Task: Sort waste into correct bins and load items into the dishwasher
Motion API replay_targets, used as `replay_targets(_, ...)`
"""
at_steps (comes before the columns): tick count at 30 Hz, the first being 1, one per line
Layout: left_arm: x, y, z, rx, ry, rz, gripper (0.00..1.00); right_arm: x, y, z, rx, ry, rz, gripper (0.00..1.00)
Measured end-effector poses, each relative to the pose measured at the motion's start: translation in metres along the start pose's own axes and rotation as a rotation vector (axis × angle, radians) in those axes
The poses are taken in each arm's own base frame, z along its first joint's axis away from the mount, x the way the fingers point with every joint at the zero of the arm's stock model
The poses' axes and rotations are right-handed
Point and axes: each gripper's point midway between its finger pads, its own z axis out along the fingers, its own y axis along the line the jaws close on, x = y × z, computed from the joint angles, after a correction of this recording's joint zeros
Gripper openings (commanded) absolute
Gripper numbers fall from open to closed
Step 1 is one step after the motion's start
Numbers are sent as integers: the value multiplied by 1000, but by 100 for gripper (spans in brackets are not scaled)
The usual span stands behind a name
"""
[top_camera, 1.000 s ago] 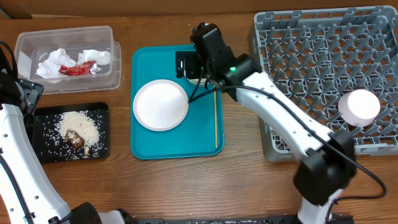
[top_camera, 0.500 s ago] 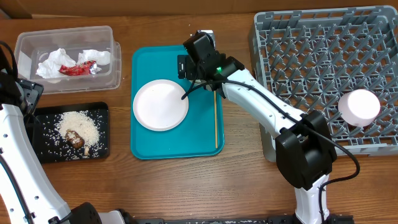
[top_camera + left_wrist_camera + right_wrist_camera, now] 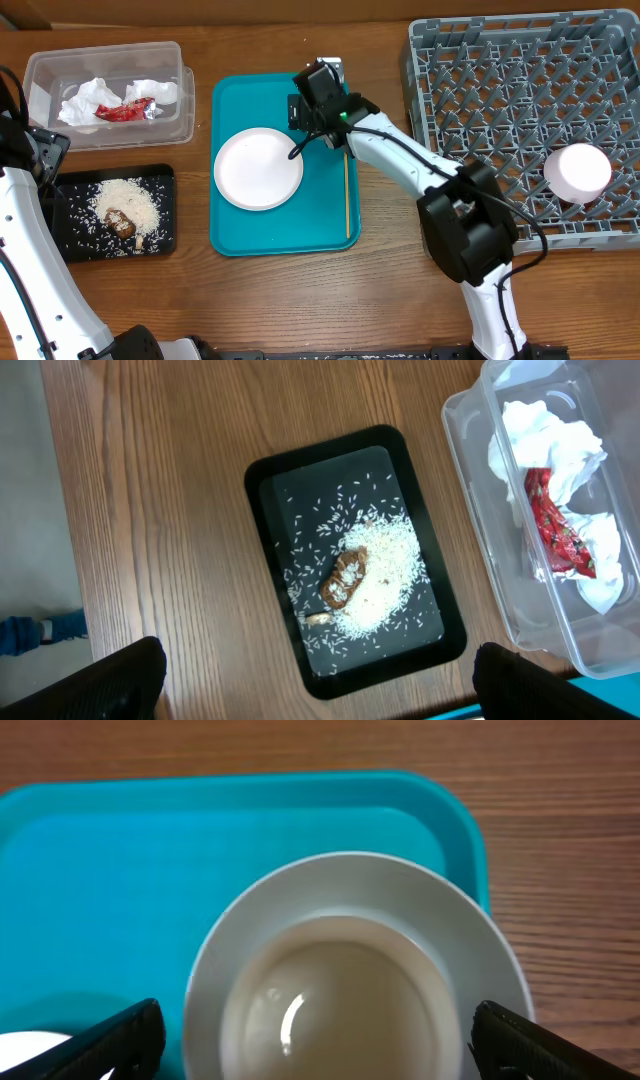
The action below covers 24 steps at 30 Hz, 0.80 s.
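Observation:
My right gripper (image 3: 325,1055) is open above a grey bowl (image 3: 350,990), with one finger on each side of its rim and touching nothing. The bowl stands at the far end of the teal tray (image 3: 290,225); in the overhead view the gripper hides it. A round white plate (image 3: 258,168) and a thin wooden stick (image 3: 347,195) also lie on that tray. My left gripper (image 3: 320,695) hangs open over the left end of the black tray (image 3: 320,490), which holds rice and a brown lump (image 3: 345,575). The clear tub (image 3: 470,480) holds white napkins (image 3: 545,435) and a red wrapper (image 3: 560,530).
The big grey dish rack (image 3: 500,90) fills the right side, with a small white cup (image 3: 578,172) upside down near its front right. The right arm stretches from the front edge across the gap between teal tray and rack. Bare wood lies in front of both trays.
The right gripper has moved a little left and toward the front over the tray's far end, and its elbow has swung left. The left arm has not moved.

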Motion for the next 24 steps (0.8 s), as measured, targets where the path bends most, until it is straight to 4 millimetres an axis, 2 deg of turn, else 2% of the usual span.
replay_targets(3, 0, 0, 0, 0, 0, 0, 100, -1, 1, 2, -4, -8, -5, 88)
replay_targets(9, 0, 0, 0, 0, 0, 0, 100, -5, 0, 2, 9, -29, -17, 83)
replay_targets(11, 0, 0, 0, 0, 0, 0, 100, -6, -2, 2, 20, -34, -21, 75)
replay_targets(17, 0, 0, 0, 0, 0, 0, 100, -5, -8, 2, 49, -34, -29, 62)
replay_targets(24, 0, 0, 0, 0, 0, 0, 100, -5, -10, 1, 60, -31, -29, 57)
